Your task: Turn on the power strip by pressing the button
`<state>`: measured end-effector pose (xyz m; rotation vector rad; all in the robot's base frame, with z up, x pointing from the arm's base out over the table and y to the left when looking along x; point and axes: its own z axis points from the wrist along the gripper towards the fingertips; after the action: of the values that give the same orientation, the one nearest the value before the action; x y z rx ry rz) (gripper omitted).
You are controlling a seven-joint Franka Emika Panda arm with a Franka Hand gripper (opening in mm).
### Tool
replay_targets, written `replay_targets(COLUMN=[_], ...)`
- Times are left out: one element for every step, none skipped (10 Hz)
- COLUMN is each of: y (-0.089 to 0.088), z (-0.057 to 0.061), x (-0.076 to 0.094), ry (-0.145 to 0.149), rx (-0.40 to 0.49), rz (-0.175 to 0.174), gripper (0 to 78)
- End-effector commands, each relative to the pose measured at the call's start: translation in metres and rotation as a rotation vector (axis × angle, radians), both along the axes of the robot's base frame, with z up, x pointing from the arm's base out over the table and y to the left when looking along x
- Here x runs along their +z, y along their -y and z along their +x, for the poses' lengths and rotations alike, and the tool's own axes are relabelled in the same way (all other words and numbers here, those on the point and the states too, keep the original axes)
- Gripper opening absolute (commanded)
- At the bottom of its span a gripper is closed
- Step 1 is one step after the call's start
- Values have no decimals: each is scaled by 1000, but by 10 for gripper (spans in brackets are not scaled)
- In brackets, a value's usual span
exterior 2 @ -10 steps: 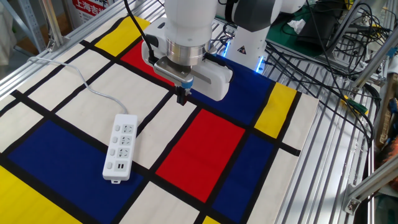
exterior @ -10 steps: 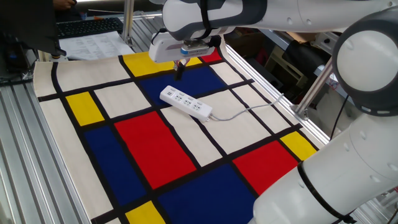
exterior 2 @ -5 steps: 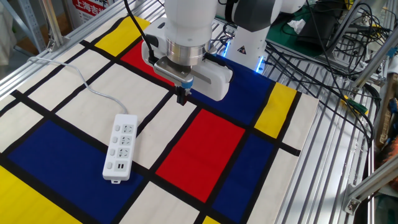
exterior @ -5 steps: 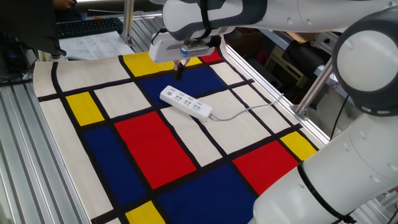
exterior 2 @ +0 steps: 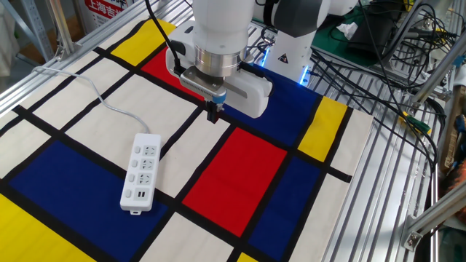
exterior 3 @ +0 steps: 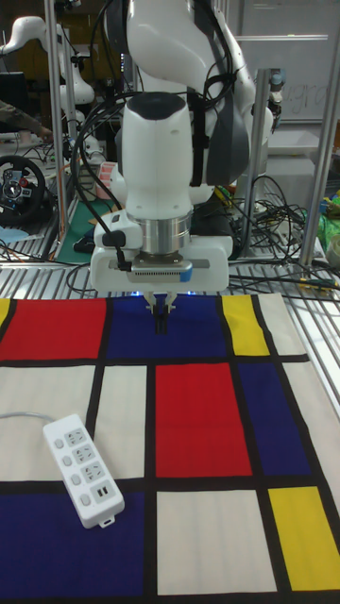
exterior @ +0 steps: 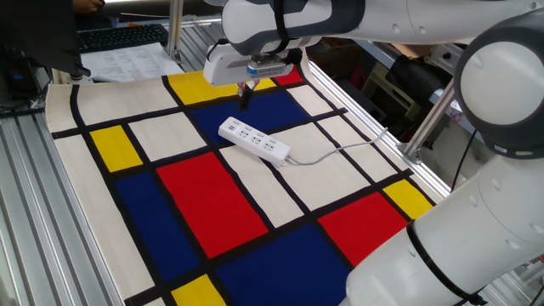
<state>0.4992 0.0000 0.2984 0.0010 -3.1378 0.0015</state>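
Observation:
The white power strip [exterior: 253, 141] lies flat on the coloured mat, its pale-grey cord [exterior: 340, 150] trailing to the right. It also shows in the other fixed view [exterior 2: 141, 173] and the tall view [exterior 3: 83, 469]. I can make out its buttons there. My gripper [exterior 2: 213, 114] points straight down and hangs above the mat, apart from the strip, straight up from it in this view. In the tall view the gripper [exterior 3: 161, 324] has its dark fingertips touching each other, shut on nothing. In the one fixed view my gripper [exterior: 246, 100] hovers just behind the strip's far end.
The mat [exterior: 204, 195] of red, blue, yellow and white panels covers the table. A keyboard [exterior: 119, 36] and papers lie at the back left. A metal post [exterior: 429, 123] stands at the right edge. Loose cables [exterior 2: 393, 51] run over the frame beside the mat.

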Motion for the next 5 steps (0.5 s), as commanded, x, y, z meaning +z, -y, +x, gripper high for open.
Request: replay_targets(y=[0,0,1,2,2], z=[0,0,1,1,1], x=[0,0,-1,-3,-3], ry=[-23,-28,-32,-36,-36], rx=[-250,-228,-226,-231,-231], rz=[-59,-119,-120,-96,-94], gripper=[0,0,0,0,0])
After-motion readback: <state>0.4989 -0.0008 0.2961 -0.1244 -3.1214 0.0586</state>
